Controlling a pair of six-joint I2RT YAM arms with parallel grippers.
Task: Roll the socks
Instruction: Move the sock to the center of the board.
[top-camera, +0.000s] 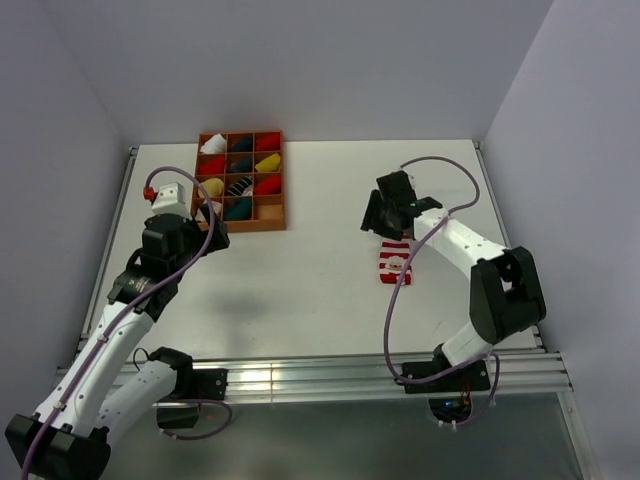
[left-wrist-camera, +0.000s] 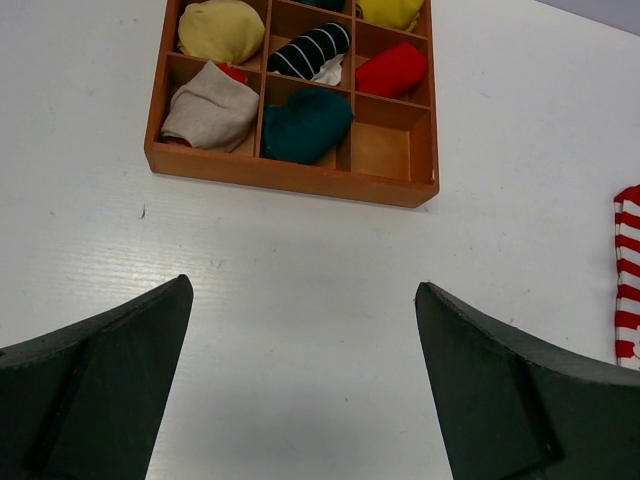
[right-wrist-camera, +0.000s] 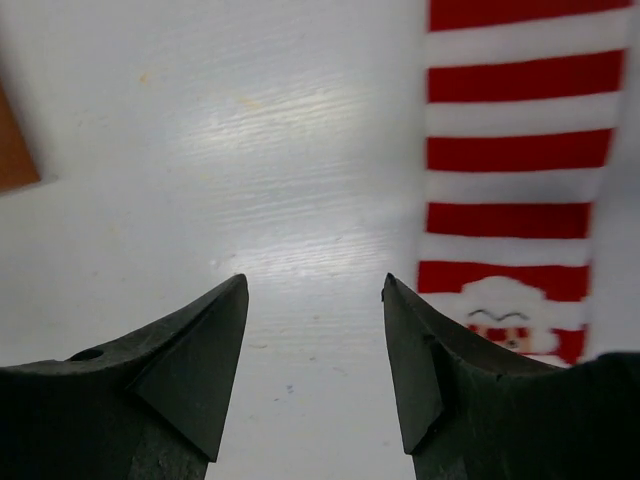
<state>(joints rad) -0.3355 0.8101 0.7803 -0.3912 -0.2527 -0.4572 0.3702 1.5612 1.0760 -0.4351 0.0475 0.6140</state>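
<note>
White table (top-camera: 320, 300), matte. Wooden divided tray (top-camera: 245, 227) sits flat on it at far left. Red-and-white striped Santa sock (top-camera: 394, 264) lies flat well right of the tray and nearer the front edge, not touching it.

Seen from overhead, the right arm (top-camera: 400, 205) hides the far end of the striped sock (top-camera: 395, 264), and the figure printed on its near part is too small to make out. The left arm (top-camera: 175, 240) covers the near-left corner of the tray (top-camera: 283, 190), hiding part of what lies there.

In the left wrist view the top edge cuts off the tray's far rows, leaving only a sliver of a yellow bundle (left-wrist-camera: 392, 10). The right edge cuts the sock to a narrow strip.

In the right wrist view the sock runs off the top and right edges. One of the right arm's fingers (right-wrist-camera: 450, 390) partly hides its Santa face (right-wrist-camera: 497, 305). A blurred brown corner (right-wrist-camera: 14, 145) is cut off by the left edge.
</note>
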